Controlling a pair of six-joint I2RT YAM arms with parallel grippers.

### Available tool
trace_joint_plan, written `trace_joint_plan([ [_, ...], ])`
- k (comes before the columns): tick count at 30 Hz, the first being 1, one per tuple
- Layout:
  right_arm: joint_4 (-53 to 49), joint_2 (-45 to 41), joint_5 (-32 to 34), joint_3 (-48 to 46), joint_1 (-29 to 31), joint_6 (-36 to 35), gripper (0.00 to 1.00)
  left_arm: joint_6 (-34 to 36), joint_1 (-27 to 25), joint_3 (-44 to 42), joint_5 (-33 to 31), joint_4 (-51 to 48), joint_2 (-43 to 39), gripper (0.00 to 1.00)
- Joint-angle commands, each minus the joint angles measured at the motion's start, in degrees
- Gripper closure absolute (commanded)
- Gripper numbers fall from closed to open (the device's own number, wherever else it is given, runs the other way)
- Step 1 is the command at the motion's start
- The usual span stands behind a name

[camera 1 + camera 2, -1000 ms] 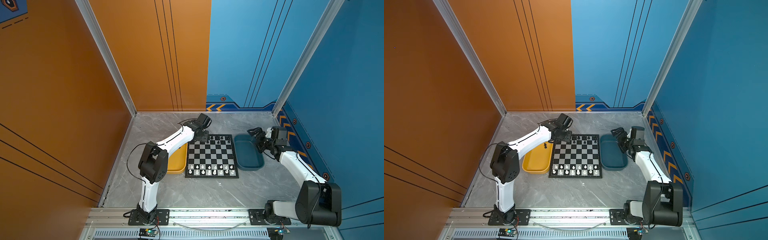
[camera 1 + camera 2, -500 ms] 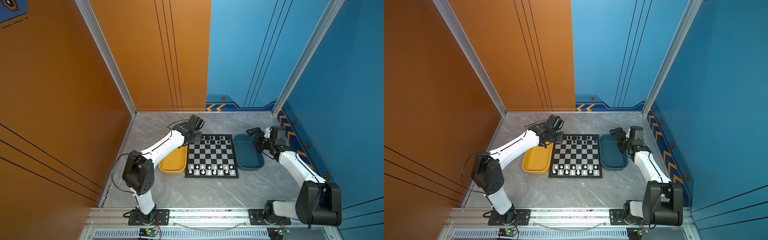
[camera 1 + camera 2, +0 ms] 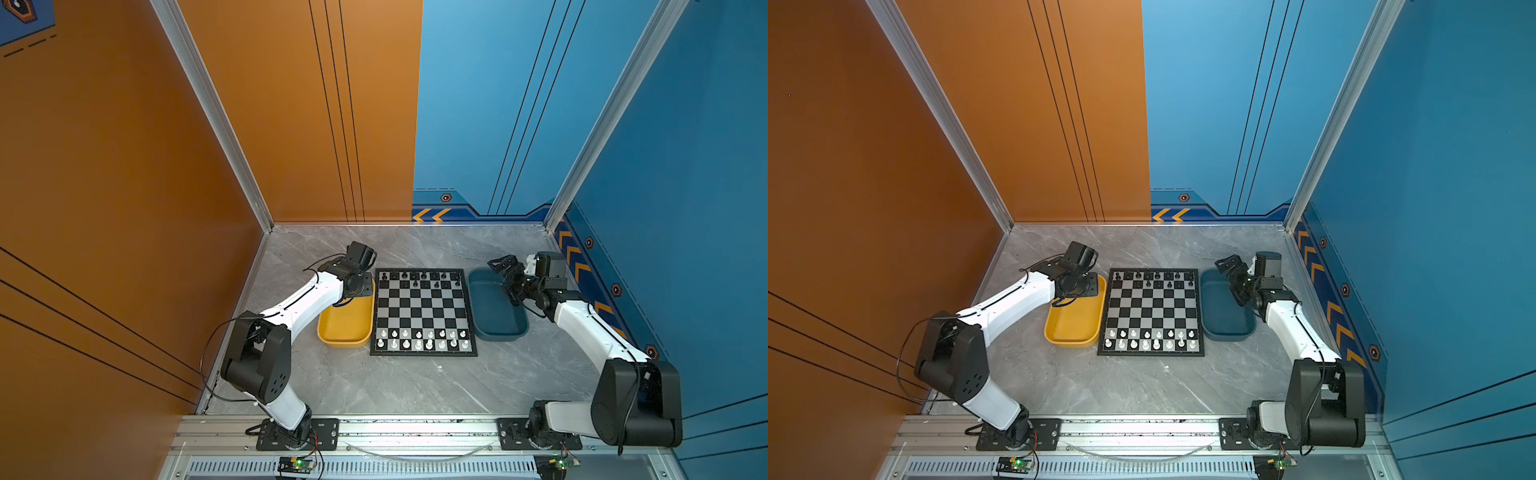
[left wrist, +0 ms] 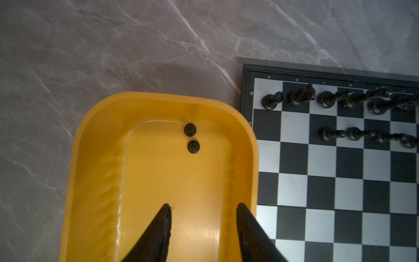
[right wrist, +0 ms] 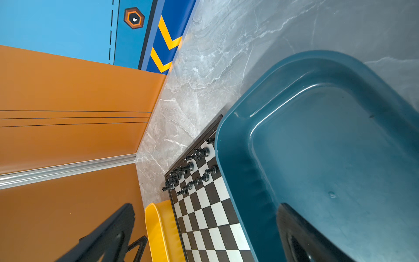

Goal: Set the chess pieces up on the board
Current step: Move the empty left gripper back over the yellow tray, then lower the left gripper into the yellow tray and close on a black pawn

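1. My left pincer (image 4: 204, 205) hangs released and empty over the yellow tray (image 4: 90, 158).
2. Two black chess pieces (image 4: 193, 146) stand near that tray's far end; others line the far edge of the board (image 4: 294, 188).
3. My right pincer (image 5: 206, 205) gapes empty above the blue tray (image 5: 238, 170).

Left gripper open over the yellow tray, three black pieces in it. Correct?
No: the yellow tray holds two black pieces, not three, as the left wrist view shows. The left gripper is open over it.

The yellow tray (image 4: 158, 97) lies bare up to two pawns (image 4: 193, 146) (one beside its wall).
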Motion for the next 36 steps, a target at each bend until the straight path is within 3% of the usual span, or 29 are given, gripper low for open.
trace_joint_plan([
  [1, -1.6, 0.5, 1.2, 1.6, 0.4, 0.3, 0.0, -1.6, 1.0, -1.5, -2.2, 1.5, -1.6, 0.51],
  [6, -1.7, 0.5, 1.2, 1.7, 0.4, 0.2, 0.0, -2.1, 2.2, -1.6, -4.3, 1.8, 0.5, 0.52],
  [36, -2.6, 1.0, 1.2, 2.4, 0.0, -0.7, 0.0, 0.5, 3.6, 9.8, -2.9, 1.8, 16.8, 0.55],
])
